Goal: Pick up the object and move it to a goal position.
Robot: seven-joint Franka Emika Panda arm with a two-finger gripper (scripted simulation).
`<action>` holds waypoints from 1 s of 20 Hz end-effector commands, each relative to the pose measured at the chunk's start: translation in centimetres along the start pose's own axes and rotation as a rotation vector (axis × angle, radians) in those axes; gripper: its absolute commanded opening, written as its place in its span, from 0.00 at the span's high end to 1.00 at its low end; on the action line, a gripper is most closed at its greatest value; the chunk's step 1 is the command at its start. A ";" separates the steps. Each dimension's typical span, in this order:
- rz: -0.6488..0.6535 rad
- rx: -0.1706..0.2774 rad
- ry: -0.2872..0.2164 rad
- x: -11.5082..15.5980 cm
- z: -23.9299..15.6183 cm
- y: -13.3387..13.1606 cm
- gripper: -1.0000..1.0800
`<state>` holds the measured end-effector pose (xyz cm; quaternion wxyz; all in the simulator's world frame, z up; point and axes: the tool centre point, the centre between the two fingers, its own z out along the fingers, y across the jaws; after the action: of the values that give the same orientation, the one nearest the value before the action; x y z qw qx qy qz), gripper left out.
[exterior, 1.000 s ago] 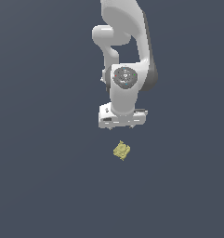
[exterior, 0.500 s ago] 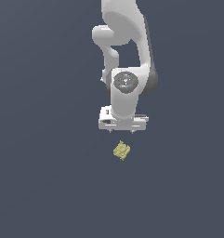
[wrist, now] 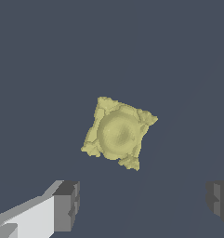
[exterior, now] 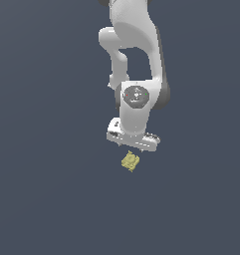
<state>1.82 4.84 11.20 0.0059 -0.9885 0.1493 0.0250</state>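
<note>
The object (exterior: 130,161) is a tiny pale-yellow, roughly square blocky piece with a bumpy top, lying on the dark grey floor. In the wrist view the object (wrist: 118,132) fills the middle, with a round dome at its centre. My white gripper (exterior: 132,146) hangs just above it, pointing down, and is close to it. In the wrist view the gripper (wrist: 143,204) is open: its two dark fingertips (wrist: 67,205) stand wide apart and nothing is between them. The object lies ahead of the gap, untouched.
The white arm (exterior: 134,60) rises above the gripper toward the top of the exterior view. The plain dark grey floor (exterior: 52,189) surrounds the object on all sides.
The gripper has come down toward the object. The object has not moved.
</note>
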 end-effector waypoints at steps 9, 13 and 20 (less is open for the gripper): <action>0.240 0.002 0.036 2.2 1.5 -0.9 0.04; 0.293 0.003 0.044 2.6 1.9 -1.1 0.04; 0.335 0.004 0.051 3.0 2.1 -1.3 0.04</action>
<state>4.90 5.23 8.94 0.0000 -0.9510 0.3091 0.0007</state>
